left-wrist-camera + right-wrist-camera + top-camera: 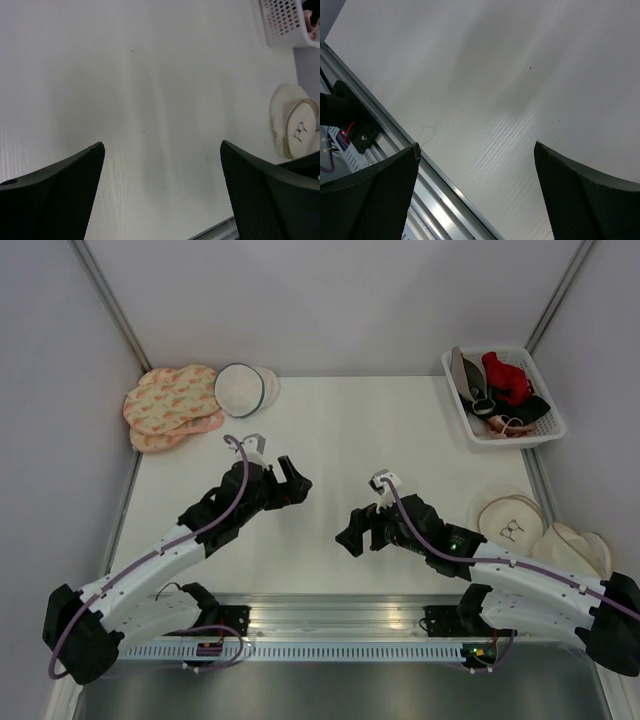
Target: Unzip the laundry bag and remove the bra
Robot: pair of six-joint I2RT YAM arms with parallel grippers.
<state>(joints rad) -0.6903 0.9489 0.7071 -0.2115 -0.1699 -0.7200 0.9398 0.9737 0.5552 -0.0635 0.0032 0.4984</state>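
The laundry bag (243, 388), a round white mesh pouch with a dark grey rim, lies at the table's far left and looks closed. The bra is not in view. My left gripper (293, 480) is open and empty over bare table, well short and right of the bag; in the left wrist view (162, 144) only white table lies between its fingers. My right gripper (352, 532) is open and empty near the table's middle front; in the right wrist view (476, 145) it hangs over the table just inside its near edge.
Pink orange-patterned pouches (170, 405) lie left of the bag. A white basket (550, 425) with red, black and other garments stands at the far right, also in the left wrist view (287, 22). Cream round pouches (510, 520) lie at the right edge. A metal rail (445, 185) runs along the front.
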